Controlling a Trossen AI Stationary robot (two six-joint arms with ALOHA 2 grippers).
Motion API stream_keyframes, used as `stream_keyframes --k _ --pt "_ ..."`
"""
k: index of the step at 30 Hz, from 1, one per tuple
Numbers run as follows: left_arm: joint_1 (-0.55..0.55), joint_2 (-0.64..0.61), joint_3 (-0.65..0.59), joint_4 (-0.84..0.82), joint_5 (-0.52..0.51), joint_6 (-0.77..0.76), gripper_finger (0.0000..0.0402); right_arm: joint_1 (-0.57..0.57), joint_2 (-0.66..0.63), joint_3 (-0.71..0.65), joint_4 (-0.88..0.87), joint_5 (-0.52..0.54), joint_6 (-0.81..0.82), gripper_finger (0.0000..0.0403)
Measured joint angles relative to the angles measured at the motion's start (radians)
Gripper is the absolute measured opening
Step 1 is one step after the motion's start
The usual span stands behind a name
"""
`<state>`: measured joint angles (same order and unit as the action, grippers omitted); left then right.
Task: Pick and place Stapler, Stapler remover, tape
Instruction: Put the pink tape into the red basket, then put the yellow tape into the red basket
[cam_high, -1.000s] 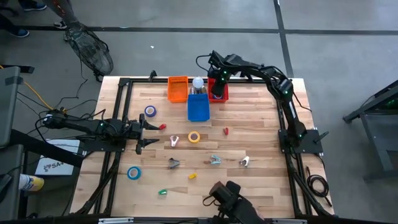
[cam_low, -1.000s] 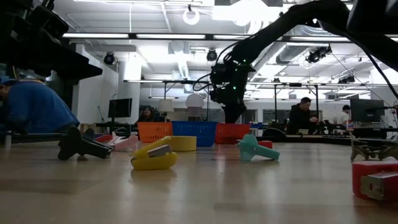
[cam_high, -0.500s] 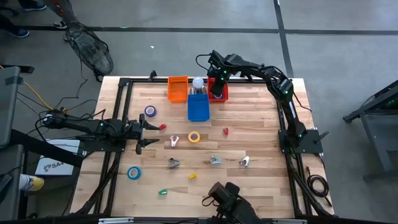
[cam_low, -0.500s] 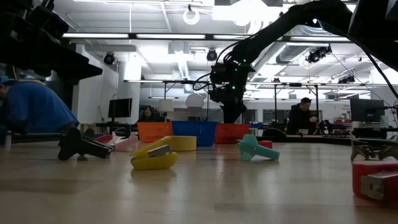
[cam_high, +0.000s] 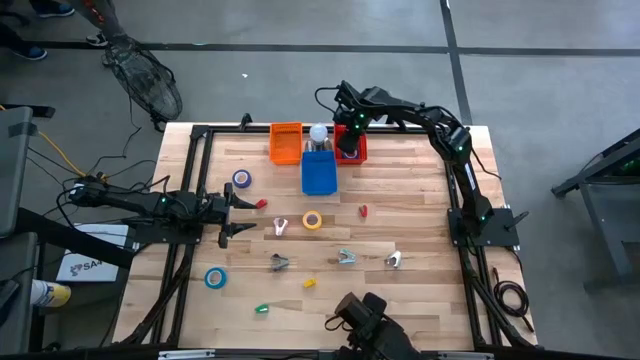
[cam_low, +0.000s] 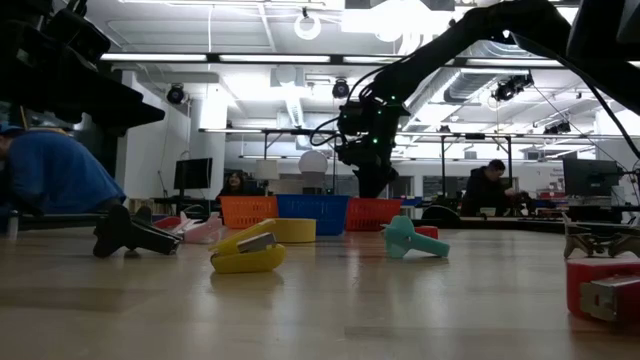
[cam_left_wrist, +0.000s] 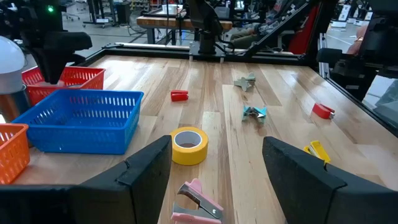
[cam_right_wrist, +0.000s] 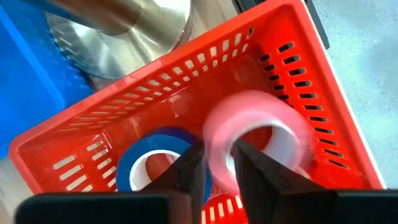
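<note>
My right gripper (cam_right_wrist: 219, 155) hangs over the red basket (cam_high: 358, 152) at the table's far edge, fingers pointing down into it and opening around a pink tape roll (cam_right_wrist: 273, 127). A blue tape roll (cam_right_wrist: 152, 158) lies flat on the basket floor beside it. My left gripper (cam_left_wrist: 216, 147) waits open and level above the table's left side (cam_high: 240, 215). A yellow tape roll (cam_left_wrist: 188, 144) and a pink staple remover (cam_left_wrist: 196, 202) lie flat ahead of it. Two more blue rolls (cam_high: 241, 178) (cam_high: 215, 277) lie on the table. My right gripper is releasing the pink roll's wall (cam_right_wrist: 219, 134) from above, pointing down. One finger (cam_right_wrist: 258, 171) stands in the roll's open centre and the other (cam_right_wrist: 189, 171) outside it. The roll looks smeared and sits low in the red basket; whether it touches the floor I cannot tell.
An orange basket (cam_high: 286, 142) and a blue basket (cam_high: 319, 172) stand beside the red one, with a metal cylinder topped by a white dome (cam_high: 318, 133) between them. Small staplers (cam_high: 362, 211) (cam_high: 309, 283) and staple removers (cam_high: 346, 257) (cam_high: 393, 259) lie scattered mid-table.
</note>
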<state>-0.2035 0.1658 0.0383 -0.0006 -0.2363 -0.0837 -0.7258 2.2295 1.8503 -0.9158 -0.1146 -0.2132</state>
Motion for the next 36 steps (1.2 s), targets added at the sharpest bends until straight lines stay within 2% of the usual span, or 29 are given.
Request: stream_keyframes --k 7,11,22,36 --pt "0.000 0.000 0.000 0.000 0.000 0.000 0.0246 0.000 0.000 0.000 0.000 0.013 -0.007 0.0144" --pt "0.000 0.000 0.000 0.000 0.000 0.000 0.0246 0.000 -0.021 0.000 -0.001 0.017 -0.017 0.0163" --pt "0.000 0.000 0.000 0.000 0.000 0.000 0.0246 0.020 -0.143 0.000 -0.079 0.034 -0.048 0.0166" --pt "0.000 0.000 0.000 0.000 0.000 0.000 0.0246 0.168 -0.166 0.000 -0.272 0.058 -0.098 0.0161"
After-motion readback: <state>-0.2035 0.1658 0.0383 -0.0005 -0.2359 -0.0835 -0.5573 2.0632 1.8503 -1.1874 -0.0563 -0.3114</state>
